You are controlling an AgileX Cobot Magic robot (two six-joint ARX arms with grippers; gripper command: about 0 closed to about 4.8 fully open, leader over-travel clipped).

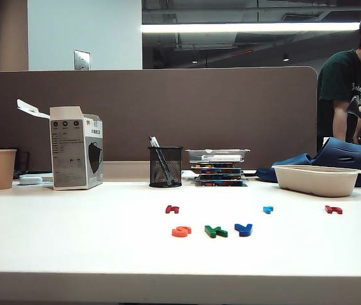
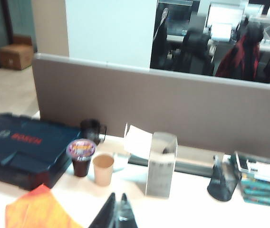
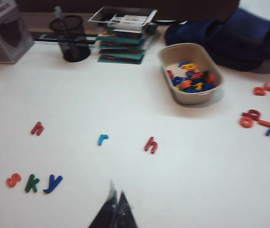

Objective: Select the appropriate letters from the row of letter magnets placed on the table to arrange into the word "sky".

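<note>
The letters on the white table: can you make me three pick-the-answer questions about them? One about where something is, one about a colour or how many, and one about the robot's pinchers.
1. Where is the light blue r?
A. between the two dark red h letters
B. inside the bowl
C. beside the pen cup

2. What colour is the k in the front row?
A. yellow
B. green
C. pink

3. How is the right gripper?
A. wide open
B. holding the y
C. shut, holding nothing

Answers:
1 A: the right wrist view shows it with one h on one side and the other h on the other.
2 B: it sits green between the orange-red s and the blue y.
3 C: its fingertips meet above bare table; the left gripper looks shut too.
</note>
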